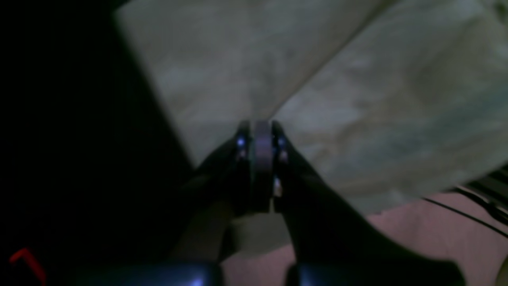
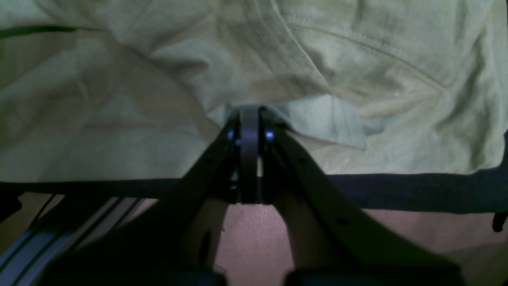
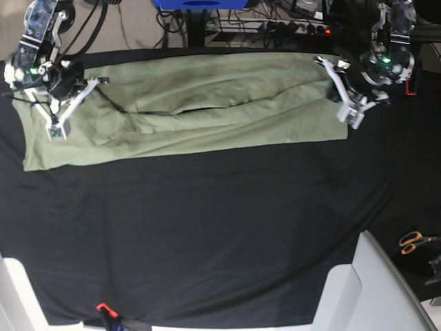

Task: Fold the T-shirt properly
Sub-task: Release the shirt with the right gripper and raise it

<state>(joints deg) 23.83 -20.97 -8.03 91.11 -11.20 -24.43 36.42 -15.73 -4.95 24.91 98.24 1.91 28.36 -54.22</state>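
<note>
Both sets of fingers, left [image 1: 262,131] and right [image 2: 249,115], are clenched on fabric edges of the pale sage-green cotton T-shirt [image 3: 207,103], stretched between them on the black-clothed bench [image 3: 207,227]. Uneven pulling could bunch it or slip an edge free.

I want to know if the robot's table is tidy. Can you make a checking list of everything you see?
Surface: black cloth covers the table.
Job's things: T-shirt, pale green, lies in a long wrinkled band along the far edge.
Clutter: orange-handled scissors off the table's right side.
Grippers: left end effector shut on the T-shirt's edge; right end effector shut on the T-shirt's other end.
Cables: a tangle of cables behind the table.
Surroundings: blue box at the back; white panel at the near right.
</note>
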